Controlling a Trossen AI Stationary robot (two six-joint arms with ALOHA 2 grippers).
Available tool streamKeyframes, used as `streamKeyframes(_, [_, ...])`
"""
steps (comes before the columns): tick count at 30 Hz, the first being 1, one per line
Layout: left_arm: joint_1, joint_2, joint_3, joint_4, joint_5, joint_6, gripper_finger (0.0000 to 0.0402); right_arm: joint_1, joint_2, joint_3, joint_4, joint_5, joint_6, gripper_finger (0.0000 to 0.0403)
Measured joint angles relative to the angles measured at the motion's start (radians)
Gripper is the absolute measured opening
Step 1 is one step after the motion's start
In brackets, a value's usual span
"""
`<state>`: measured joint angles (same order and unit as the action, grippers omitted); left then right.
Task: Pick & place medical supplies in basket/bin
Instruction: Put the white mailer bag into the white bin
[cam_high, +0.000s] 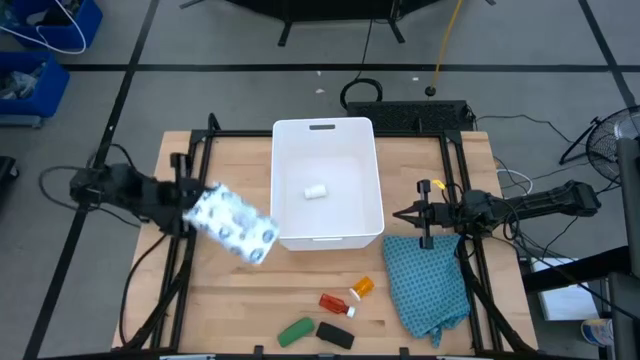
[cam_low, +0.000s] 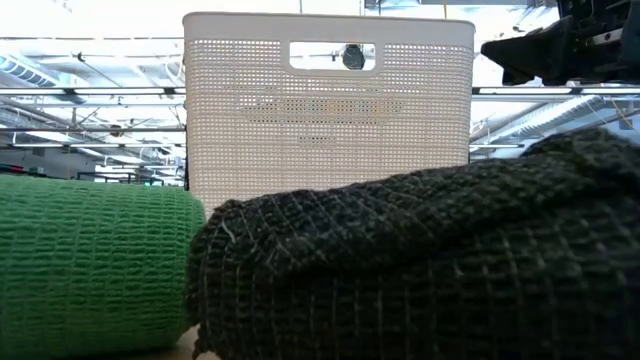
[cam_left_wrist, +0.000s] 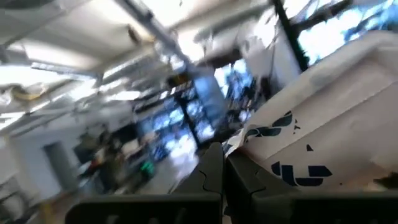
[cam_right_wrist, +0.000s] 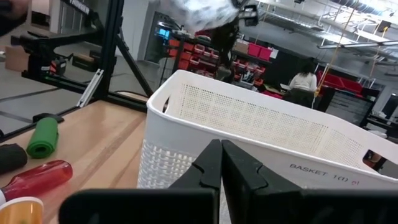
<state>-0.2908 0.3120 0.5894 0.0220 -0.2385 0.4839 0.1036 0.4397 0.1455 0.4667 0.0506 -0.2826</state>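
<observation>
Left gripper (cam_high: 192, 212): jaws closed on the white printed packet (cam_high: 232, 225), which is held above the table just left of the white basket (cam_high: 372, 170), trailing from the fingertips toward the basket's near-left corner.
Right gripper (cam_high: 403, 215): jaws fully closed, holding nothing, just right of the basket, above the teal cloth (cam_high: 428, 283).
Small white cylinder (cam_high: 315, 190): inside the basket.
Orange vial (cam_high: 362, 287), red tube (cam_high: 335, 303), green roll (cam_high: 295, 331), black roll (cam_high: 335, 334): on the table near the front edge.

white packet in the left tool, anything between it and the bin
Nothing visible blocks it. The left tool holds the white packet up just beside the bin's left wall, and only one small white cylinder lies inside. The right tool waits on the bin's far side.
</observation>
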Motion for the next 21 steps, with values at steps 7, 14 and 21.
streamKeyframes(7, [0.118,0.394,0.333,-0.136,-0.014,0.012,0.0,0.0,0.0,0.0,0.012,0.005,-0.027,0.0])
streamKeyframes(14, [0.31,0.79,0.707,-0.304,0.075,-0.073,0.0,0.0,0.0,0.0,0.015,0.005,-0.027,0.0])
streamKeyframes(21, [0.473,1.119,0.998,-0.437,0.256,-0.083,0.0,0.0,0.0,0.0,0.015,0.005,-0.028,0.0])
